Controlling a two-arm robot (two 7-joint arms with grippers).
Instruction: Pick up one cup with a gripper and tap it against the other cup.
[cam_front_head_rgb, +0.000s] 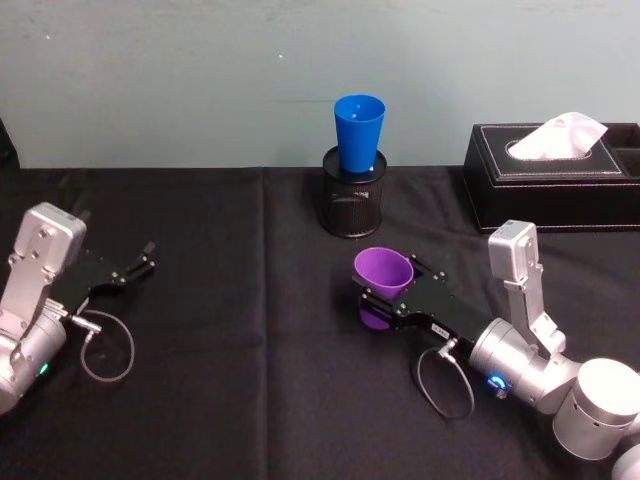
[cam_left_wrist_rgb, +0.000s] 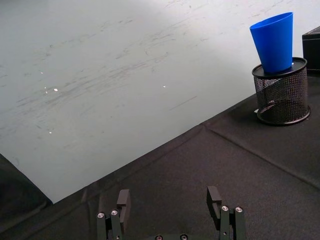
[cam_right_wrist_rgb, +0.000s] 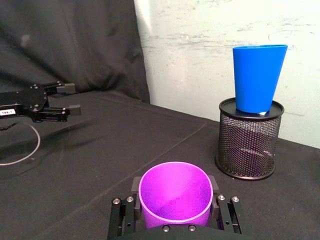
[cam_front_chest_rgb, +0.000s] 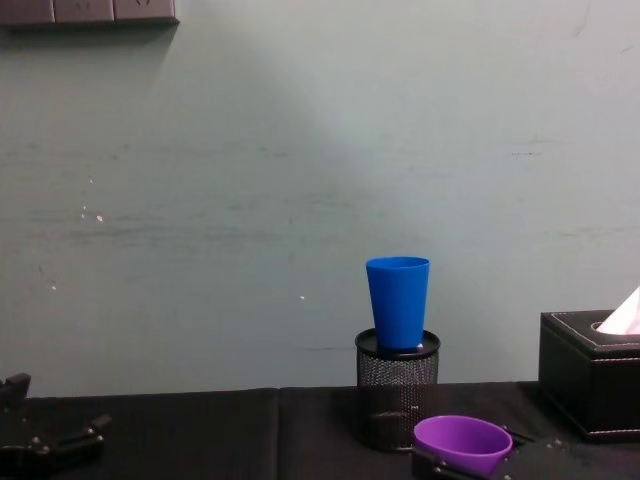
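The purple cup (cam_front_head_rgb: 383, 276) stands upright between the fingers of my right gripper (cam_front_head_rgb: 392, 288), which is shut on it just right of the table's middle; it shows again as purple cup (cam_right_wrist_rgb: 175, 195) and purple cup (cam_front_chest_rgb: 462, 443). The blue cup (cam_front_head_rgb: 358, 133) sits upright on an upturned black wire-mesh pen holder (cam_front_head_rgb: 354, 200) at the back centre, beyond the purple cup; blue cup (cam_right_wrist_rgb: 258, 77), blue cup (cam_left_wrist_rgb: 274, 42) and blue cup (cam_front_chest_rgb: 397, 302) show it too. My left gripper (cam_front_head_rgb: 145, 256) rests open at the left, holding nothing, and my left gripper (cam_left_wrist_rgb: 171, 202) shows its spread fingers.
A black tissue box (cam_front_head_rgb: 555, 175) with a white tissue stands at the back right. A black cloth covers the table (cam_front_head_rgb: 230, 340). A pale wall rises close behind the pen holder. Cables loop beside both wrists.
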